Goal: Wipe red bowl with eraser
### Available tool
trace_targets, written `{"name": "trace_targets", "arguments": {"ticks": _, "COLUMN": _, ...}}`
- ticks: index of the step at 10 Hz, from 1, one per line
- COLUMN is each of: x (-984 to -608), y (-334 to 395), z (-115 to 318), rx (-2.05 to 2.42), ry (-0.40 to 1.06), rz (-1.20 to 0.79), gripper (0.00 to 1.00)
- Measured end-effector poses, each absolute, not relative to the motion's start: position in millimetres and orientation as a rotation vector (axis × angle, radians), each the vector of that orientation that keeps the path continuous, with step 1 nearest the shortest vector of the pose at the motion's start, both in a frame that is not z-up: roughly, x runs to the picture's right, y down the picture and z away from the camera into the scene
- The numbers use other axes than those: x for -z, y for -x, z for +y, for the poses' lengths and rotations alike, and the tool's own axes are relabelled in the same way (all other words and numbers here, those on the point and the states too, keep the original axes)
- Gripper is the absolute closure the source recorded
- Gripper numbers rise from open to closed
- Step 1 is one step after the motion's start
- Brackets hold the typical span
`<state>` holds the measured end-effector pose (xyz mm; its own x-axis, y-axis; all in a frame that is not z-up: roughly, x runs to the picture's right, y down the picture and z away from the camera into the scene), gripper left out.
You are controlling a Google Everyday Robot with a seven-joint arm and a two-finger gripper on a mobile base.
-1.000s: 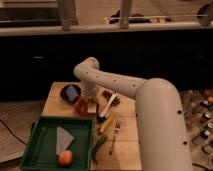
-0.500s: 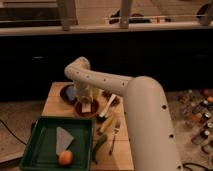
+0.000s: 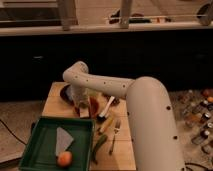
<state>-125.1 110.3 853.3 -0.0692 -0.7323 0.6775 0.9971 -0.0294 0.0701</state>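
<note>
The red bowl (image 3: 92, 106) sits on the wooden table (image 3: 55, 106), partly hidden by my arm. My gripper (image 3: 83, 109) points down at the bowl's front rim. A small tan block, the eraser (image 3: 84, 113), shows at the gripper's tip, and the gripper is shut on it. The eraser rests at or just over the front edge of the bowl. My white arm (image 3: 100, 82) bends over the table from the right.
A dark bowl (image 3: 65, 92) stands behind left of the gripper. A green tray (image 3: 35, 145) at front left holds a grey cloth (image 3: 62, 139) and an orange (image 3: 64, 159). A white-handled brush (image 3: 107, 108), a fork (image 3: 115, 133) and a green vegetable (image 3: 99, 145) lie right of the tray.
My elbow has swung left and the gripper with the eraser has shifted left and down, from over the bowl's middle to its front rim.
</note>
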Motion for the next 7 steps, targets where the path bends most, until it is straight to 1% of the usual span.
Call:
{"name": "trace_targets", "arguments": {"ticks": 4, "x": -850.9, "y": 79.6, "z": 104.7, "rx": 1.464, "ry": 0.557, "rz": -0.579, "gripper": 1.0}}
{"name": "trace_targets", "arguments": {"ticks": 7, "x": -855.1, "y": 75.7, "z": 87.8, "rx": 1.439, "ry": 0.547, "rz": -0.541, "gripper": 1.0}}
